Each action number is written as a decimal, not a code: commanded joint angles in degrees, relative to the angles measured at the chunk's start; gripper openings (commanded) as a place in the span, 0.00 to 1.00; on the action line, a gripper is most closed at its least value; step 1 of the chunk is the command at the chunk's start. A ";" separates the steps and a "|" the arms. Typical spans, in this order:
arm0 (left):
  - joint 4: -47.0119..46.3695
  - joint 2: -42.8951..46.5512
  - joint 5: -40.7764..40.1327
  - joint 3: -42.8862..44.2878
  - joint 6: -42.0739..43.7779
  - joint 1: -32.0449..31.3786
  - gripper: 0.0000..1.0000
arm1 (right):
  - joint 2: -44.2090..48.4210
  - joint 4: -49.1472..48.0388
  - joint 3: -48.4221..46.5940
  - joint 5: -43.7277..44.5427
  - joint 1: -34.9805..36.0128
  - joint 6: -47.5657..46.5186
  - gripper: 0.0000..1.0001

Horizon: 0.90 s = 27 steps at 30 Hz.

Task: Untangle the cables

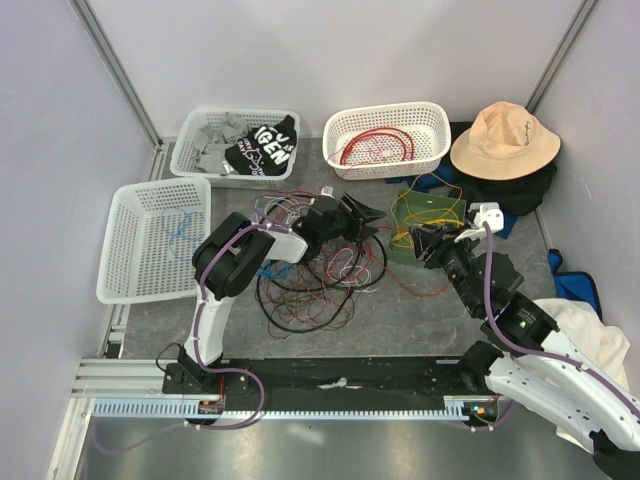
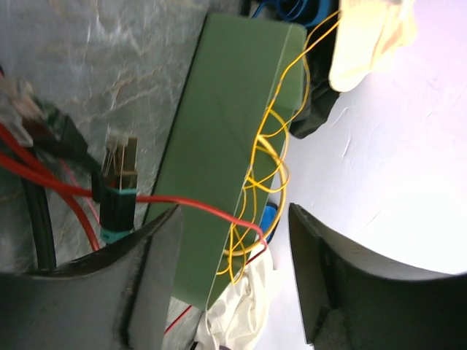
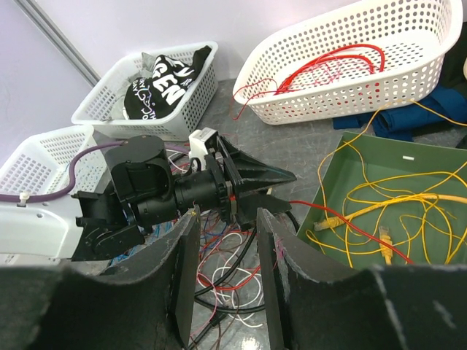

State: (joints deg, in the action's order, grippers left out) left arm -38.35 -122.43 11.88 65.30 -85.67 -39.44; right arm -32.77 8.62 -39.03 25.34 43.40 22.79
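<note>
The cables [image 1: 315, 285] lie in a loose heap of black, red, white and brown loops on the grey table, also under my left fingers. My left gripper [image 1: 375, 222] hangs at the heap's right edge, pointing toward the green tray [image 1: 440, 197]. Its jaws [image 2: 233, 211] stand open. A thin red cable [image 2: 204, 208] crosses its left finger and drops into the gap, gripped by neither finger. My right gripper [image 3: 227, 215] is open and empty, facing the left gripper [image 3: 281, 188] above the tray. Yellow cables [image 3: 394, 197] fill the tray.
A white basket [image 1: 432, 118] at the back holds red cables. A second basket [image 1: 190, 150] holds clothes, and a third [image 1: 130, 250] at the left holds a blue cable. A tan hat [image 1: 505, 140] on dark cloth sits at the back right.
</note>
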 commanded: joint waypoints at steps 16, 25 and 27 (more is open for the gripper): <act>5.13 -11.60 -6.08 13.62 -4.68 -0.11 0.48 | -0.19 -1.42 0.62 -0.21 0.20 -0.55 0.44; 6.97 -12.92 -6.17 14.69 -3.72 1.38 0.34 | -0.36 0.07 0.97 2.50 0.20 -0.11 0.44; 5.84 -12.57 -5.73 12.76 -3.72 1.91 0.32 | -2.37 3.41 0.27 9.43 0.20 0.76 0.47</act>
State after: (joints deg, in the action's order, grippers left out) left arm -32.47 -134.47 7.57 80.14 -88.49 -38.61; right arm -33.28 9.06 -37.91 26.26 43.40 22.72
